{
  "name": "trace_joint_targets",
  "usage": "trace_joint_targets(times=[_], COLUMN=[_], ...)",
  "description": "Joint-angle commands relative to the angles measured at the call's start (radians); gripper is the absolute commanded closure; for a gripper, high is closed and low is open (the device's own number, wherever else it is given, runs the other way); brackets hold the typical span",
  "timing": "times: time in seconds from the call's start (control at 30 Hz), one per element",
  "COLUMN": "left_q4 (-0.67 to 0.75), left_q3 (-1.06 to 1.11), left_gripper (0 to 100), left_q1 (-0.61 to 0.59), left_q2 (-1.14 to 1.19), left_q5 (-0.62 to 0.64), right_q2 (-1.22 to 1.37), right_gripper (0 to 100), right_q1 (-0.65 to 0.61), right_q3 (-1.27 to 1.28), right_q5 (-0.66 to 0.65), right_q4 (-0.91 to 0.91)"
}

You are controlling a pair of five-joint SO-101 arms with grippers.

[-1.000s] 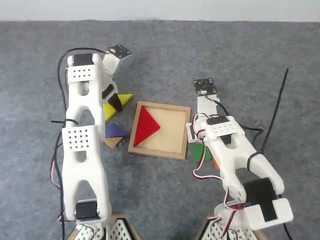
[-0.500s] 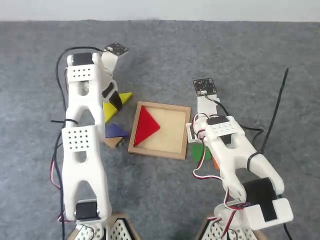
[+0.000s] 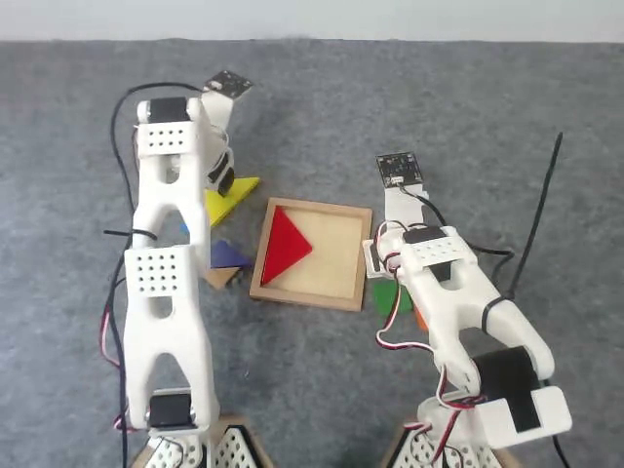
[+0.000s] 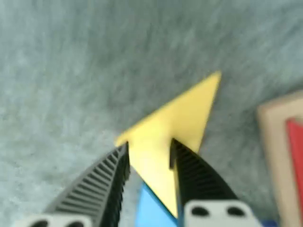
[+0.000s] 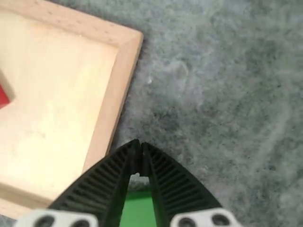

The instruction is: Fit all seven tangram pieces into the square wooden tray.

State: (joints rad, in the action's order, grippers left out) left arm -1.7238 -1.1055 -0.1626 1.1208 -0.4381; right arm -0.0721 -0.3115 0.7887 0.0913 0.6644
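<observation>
Two grippers: left gripper (image 4: pixel 149 146) parted over yellow triangle (image 4: pixel 184 113) (apparently ungrasped), right gripper (image 5: pixel 137 144) closed.

The square wooden tray (image 3: pixel 322 206) lies flat, with one red triangle (image 3: pixel 283 244) flat against its left wall. Left of it lie a yellow triangle (image 3: pixel 237 191) touching a blue piece (image 4: pixel 150 208), a purple triangle (image 3: pixel 227 254) and a tan piece (image 3: pixel 220 278). A green piece (image 3: pixel 386 295) and an orange piece (image 3: pixel 419 317) sit just beside its right side.

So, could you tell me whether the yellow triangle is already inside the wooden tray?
No, the yellow triangle is outside the wooden tray, which holds just the red triangle.
</observation>
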Motion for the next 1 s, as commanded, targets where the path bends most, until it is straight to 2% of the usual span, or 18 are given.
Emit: trace_joint_targets(times=[0.0,0.17,0.23,0.4,0.53,0.63,0.77,0.97], left_q4=[-0.035,-0.025,0.035,0.229,0.272,0.279,0.299,0.143], left_q3=[0.162,0.487,0.579,0.679,0.671,0.611,0.412,0.004], left_gripper=[89,91,89,73,72,72,72,72], left_q1=[0.037,0.121,0.124,-0.002,-0.046,-0.044,-0.051,-0.058], left_q2=[-0.16,-0.428,-0.529,-0.634,-0.543,-0.437,-0.272,-0.011], left_q5=[0.005,-0.049,-0.048,-0.054,-0.15,-0.183,-0.18,-0.18], right_q2=[-0.042,-0.042,-0.042,-0.044,-0.044,-0.044,-0.044,-0.044], right_gripper=[99.1,99.1,99.1,99.1,99.1,99.1,99.1,99.1], right_q1=[0.001,0.001,0.004,0.038,0.033,0.031,0.038,0.038], right_q3=[-0.055,-0.055,-0.055,-0.055,-0.055,-0.055,-0.055,-0.055], right_q5=[0.009,0.009,0.009,0.009,0.009,0.009,0.009,0.009], right_q4=[0.007,0.008,0.008,0.008,0.008,0.008,0.008,0.008])
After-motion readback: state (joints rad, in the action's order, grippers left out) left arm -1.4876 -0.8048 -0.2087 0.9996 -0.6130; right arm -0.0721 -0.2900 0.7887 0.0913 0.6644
